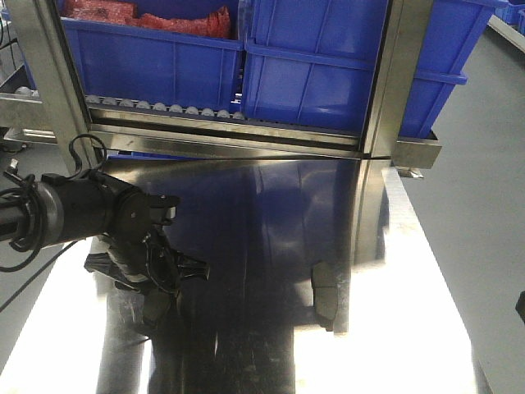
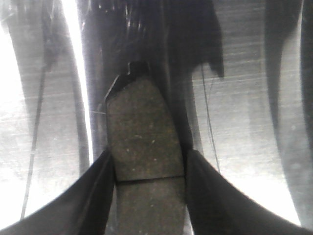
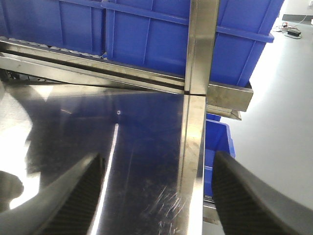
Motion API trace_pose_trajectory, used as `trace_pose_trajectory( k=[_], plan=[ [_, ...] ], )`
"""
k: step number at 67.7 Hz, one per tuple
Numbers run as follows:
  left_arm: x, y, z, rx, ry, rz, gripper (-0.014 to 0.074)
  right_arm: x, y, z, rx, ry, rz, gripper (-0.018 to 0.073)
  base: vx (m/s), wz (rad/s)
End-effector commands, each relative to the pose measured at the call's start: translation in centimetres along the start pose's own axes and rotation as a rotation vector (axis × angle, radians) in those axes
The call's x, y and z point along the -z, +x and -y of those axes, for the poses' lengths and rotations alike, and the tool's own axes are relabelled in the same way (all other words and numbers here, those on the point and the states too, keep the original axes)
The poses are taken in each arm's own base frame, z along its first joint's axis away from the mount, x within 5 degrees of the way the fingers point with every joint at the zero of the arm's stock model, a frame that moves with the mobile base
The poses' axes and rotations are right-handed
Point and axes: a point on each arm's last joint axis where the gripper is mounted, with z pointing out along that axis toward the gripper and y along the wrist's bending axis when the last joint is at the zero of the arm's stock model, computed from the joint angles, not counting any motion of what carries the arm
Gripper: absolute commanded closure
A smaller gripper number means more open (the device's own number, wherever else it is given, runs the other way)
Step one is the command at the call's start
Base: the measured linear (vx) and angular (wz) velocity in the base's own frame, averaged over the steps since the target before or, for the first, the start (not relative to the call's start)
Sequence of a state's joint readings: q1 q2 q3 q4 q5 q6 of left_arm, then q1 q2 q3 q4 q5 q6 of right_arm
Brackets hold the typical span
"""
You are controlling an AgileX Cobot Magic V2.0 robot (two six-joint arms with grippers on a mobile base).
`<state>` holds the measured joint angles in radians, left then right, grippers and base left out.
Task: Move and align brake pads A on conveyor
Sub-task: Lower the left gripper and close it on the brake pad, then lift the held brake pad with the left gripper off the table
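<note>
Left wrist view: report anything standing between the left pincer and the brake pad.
Nothing visible does. The fingers of the left pincer sit against both sides of the brake pad, with no object between them.

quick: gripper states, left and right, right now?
Left gripper: closed on a brake pad, fingers against its two long edges.
Right gripper: open, nothing between its fingers.
</note>
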<state>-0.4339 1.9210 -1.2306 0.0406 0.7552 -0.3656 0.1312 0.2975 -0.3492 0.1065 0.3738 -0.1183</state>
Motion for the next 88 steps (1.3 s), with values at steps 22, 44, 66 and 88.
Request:
trace_pose_trajectory(
  k=[22,44,66,88],
  plan=[
    [8.0,-0.5,-0.4,-0.067,0.011,0.218,0.0604,0.1,-1.5,0.1,0.011,0.01,0.085,0.0092,0.0,0.0],
    [15.8,2.7,-2.5,-0.111,-0.033,0.391,0.0603,0.1,-1.5,0.1,0.011,0.01,0.084,0.0092,0.0,0.0],
    [19.1,10.3,-5.2,-0.115,0.037,0.593,0.0603,0.1,-1.5,0.1,0.011,0.01,0.084,0.0092,0.0,0.0],
    [21.6,18.6,-8.0,-0.103,0.143,0.905,0.0603,0.1,-1.5,0.1,0.011,0.01,0.084,0.0092,0.0,0.0]
  ],
)
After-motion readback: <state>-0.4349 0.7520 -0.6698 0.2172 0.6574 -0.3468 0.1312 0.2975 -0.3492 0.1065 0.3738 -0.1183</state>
